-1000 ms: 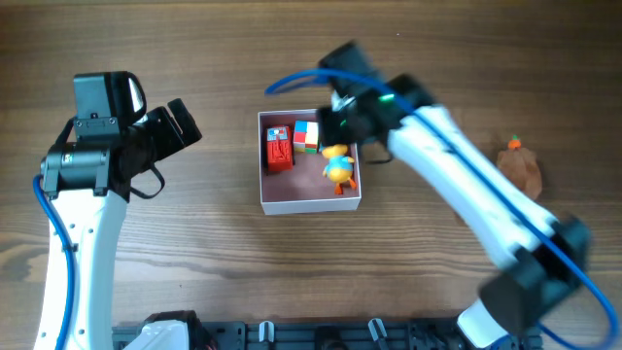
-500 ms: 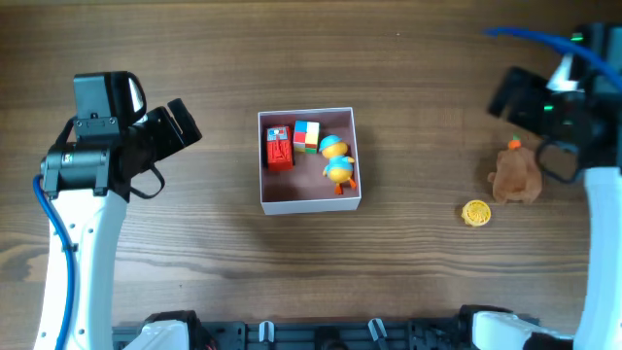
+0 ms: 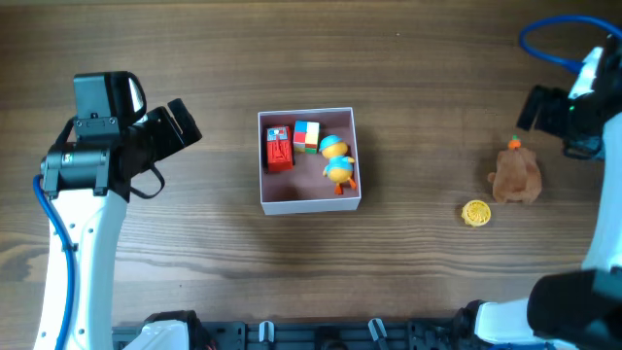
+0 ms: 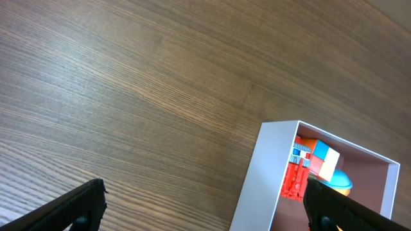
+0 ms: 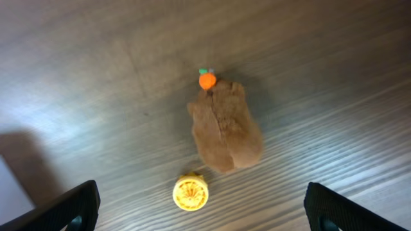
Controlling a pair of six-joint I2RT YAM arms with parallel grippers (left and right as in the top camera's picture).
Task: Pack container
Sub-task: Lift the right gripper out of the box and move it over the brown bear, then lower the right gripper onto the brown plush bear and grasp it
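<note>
The container (image 3: 272, 199), a white-walled square box with a pink inside, sits mid-table and holds a red block toy (image 3: 280, 150), a colourful cube (image 3: 306, 135) and a yellow-orange duck toy (image 3: 337, 162). The left wrist view shows its near wall (image 4: 257, 186). A brown plush with an orange top (image 3: 514, 175) and a yellow round toy (image 3: 476, 213) lie on the table at right, also in the right wrist view: plush (image 5: 226, 128), yellow toy (image 5: 191, 192). My right gripper (image 5: 202, 208) is open and empty above them. My left gripper (image 4: 205, 205) is open and empty, left of the container.
The wooden table (image 3: 194, 253) spreads all round. A black rail with clips (image 3: 321, 335) runs along the front edge. My right arm (image 3: 573, 107) is at the far right edge.
My right arm has swung from over the container to the far right, leaving the duck toy in the box; it now hovers above the plush and yellow toy. The left arm has not moved.
</note>
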